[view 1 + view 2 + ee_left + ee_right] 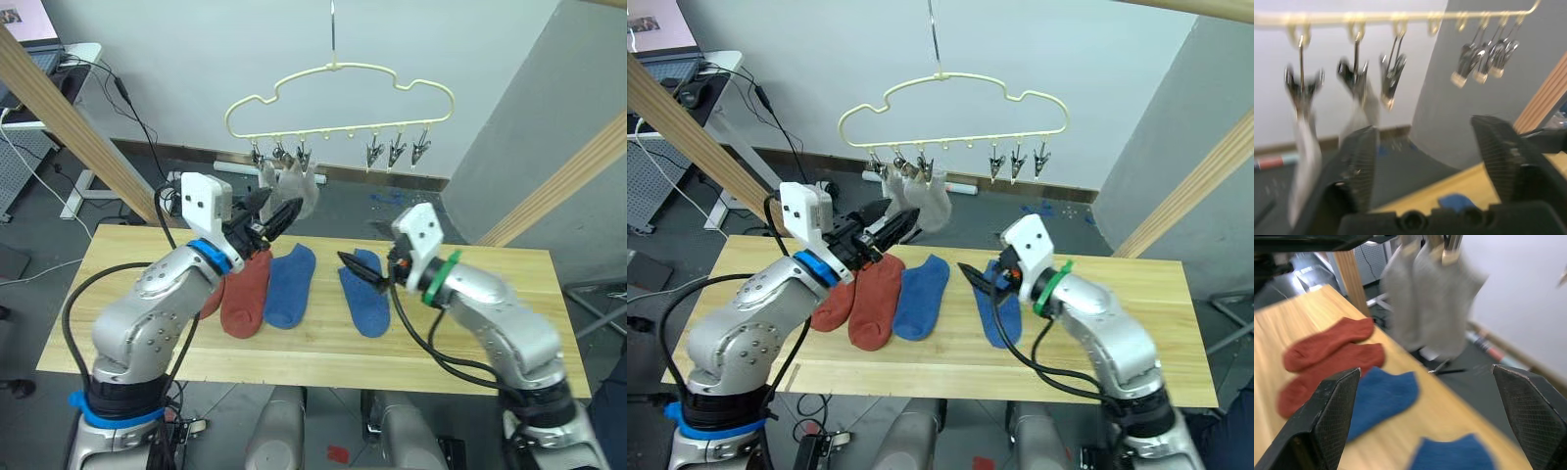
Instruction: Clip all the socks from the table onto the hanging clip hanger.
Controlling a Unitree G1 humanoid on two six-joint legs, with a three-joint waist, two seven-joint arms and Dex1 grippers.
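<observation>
Hanging two grey socks (291, 188) done; next sock wants its cuff fed squarely into the third clip (303, 155) of the clip hanger (338, 103). Left wrist view: left gripper (1425, 147) wide open, empty. Right wrist view: right gripper (1425, 406) wide open, empty, above blue socks (1382, 399) and rust-red socks (1327, 357) on the table (1283, 328).

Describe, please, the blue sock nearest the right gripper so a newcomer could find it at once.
Start at the pale wooden table, where four socks lie in a row. The blue sock lies on the robot's right, by the right gripper. Unlike the other blue sock, it lies apart, with bare wood between it and the rest.
</observation>
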